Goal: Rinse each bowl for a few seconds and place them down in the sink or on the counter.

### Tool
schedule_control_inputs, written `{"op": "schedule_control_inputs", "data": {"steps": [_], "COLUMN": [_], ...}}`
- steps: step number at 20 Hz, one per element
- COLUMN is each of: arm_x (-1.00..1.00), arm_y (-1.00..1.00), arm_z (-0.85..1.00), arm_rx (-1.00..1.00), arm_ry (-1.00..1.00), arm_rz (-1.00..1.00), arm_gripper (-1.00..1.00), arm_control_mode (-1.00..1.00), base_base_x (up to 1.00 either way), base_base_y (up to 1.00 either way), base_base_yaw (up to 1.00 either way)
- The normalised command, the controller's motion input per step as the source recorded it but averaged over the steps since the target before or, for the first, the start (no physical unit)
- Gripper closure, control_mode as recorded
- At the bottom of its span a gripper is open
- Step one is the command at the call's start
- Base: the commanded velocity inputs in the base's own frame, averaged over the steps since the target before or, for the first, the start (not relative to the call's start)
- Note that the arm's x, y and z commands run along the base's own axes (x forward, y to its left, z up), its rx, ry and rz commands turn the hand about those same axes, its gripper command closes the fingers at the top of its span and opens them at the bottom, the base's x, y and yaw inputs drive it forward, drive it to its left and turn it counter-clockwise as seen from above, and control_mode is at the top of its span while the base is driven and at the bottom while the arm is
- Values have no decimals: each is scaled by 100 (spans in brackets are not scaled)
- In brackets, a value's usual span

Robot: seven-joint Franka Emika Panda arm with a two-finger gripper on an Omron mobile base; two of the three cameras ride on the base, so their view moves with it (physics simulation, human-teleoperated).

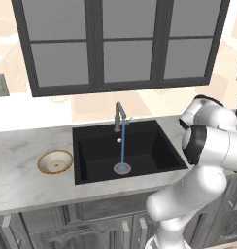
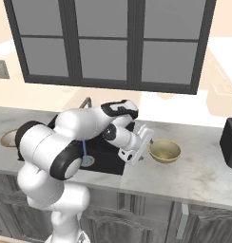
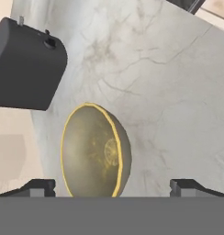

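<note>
Two dark fingertips of the gripper stand wide apart, holding nothing, with the deep olive-yellow round bowl between them and not yet gripped. Step in hand, as I judge: approach to pick up this bowl from the marbled grey-white stone counter, right of the matte black sink. Next: close on the rim, carry to the running blue stream. Black boxy appliance stands near. Shallow tan-rimmed bowl waits left of the sink.
</note>
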Motion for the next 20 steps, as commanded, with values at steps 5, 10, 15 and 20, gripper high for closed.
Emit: {"op": "schedule_control_inputs", "data": {"steps": [5, 10, 15, 20], "arm_x": [10, 10, 15, 17], "arm_y": [-9, -1, 0, 0], "arm_z": [-7, -12, -14, -12], "arm_rx": [2, 0, 0, 0], "arm_ry": [2, 2, 4, 4], "arm_rz": [1, 2, 2, 2], "arm_gripper": [-100, -100, -100, -100], "arm_control_mode": [-100, -100, -100, -100], "base_base_x": [0, 0, 0, 0], "base_base_y": [0, 0, 0, 0], "base_base_yaw": [0, 0, 0, 0]}}
